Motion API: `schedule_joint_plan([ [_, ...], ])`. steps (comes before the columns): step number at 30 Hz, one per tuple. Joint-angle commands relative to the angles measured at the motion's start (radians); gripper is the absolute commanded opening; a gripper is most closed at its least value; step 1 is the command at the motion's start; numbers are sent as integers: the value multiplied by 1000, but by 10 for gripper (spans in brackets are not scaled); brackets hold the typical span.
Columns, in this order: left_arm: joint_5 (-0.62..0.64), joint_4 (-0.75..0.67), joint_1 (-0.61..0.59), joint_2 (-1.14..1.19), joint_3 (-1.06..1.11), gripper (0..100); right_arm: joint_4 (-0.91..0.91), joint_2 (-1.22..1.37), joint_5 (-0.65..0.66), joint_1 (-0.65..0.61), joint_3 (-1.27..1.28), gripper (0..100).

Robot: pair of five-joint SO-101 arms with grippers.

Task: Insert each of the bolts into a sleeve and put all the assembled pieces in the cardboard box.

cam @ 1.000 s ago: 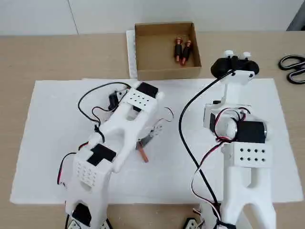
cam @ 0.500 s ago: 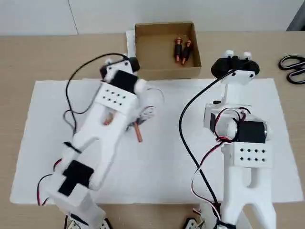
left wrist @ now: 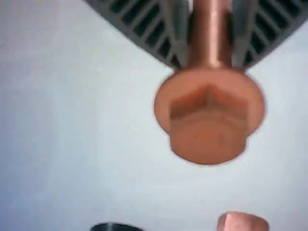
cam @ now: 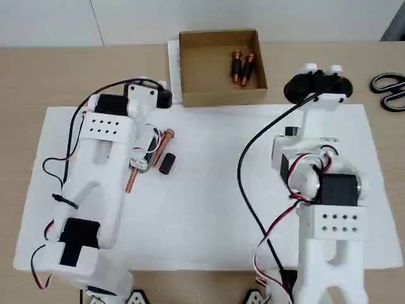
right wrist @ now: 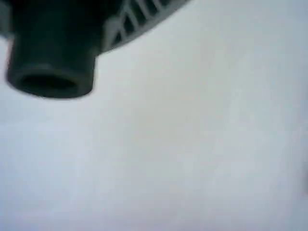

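Observation:
My left gripper (cam: 138,166) hovers over the left part of the white sheet, shut on a copper bolt (cam: 130,180). In the left wrist view that bolt's (left wrist: 209,115) hex head faces the camera between the fingers (left wrist: 175,29). A second copper bolt (cam: 163,144) and a black sleeve (cam: 167,163) lie loose just right of this gripper. My right gripper (right wrist: 53,29) is shut on another black sleeve (right wrist: 48,62) above the white sheet. The cardboard box (cam: 190,63) at the back holds two assembled pieces (cam: 243,66).
The white sheet (cam: 209,209) covers the middle of the wooden table. Black scissors (cam: 389,88) lie at the far right edge. The right arm (cam: 319,183) stands over the sheet's right half, with its black cable (cam: 243,171) looping across the middle.
The left arm has swung left and back across the sheet with the copper bolt in its gripper, uncovering the loose bolt and sleeve. The right arm shifted only slightly.

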Motion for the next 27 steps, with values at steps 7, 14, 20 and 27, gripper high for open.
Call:
schedule_joint_plan([
  [7, -5, -307, -15, -58, 303, 7, -10, -38, 8, -124, -54, 3],
  [14, -5, -315, -11, -58, 348, 8, -4, -38, 8, -127, -54, 3],
  [20, -9, -281, -9, -58, 348, 82, -4, -44, 8, -127, -54, 3],
  [27, -11, -344, -9, -57, 343, 100, -2, -44, 8, -128, -54, 3],
])
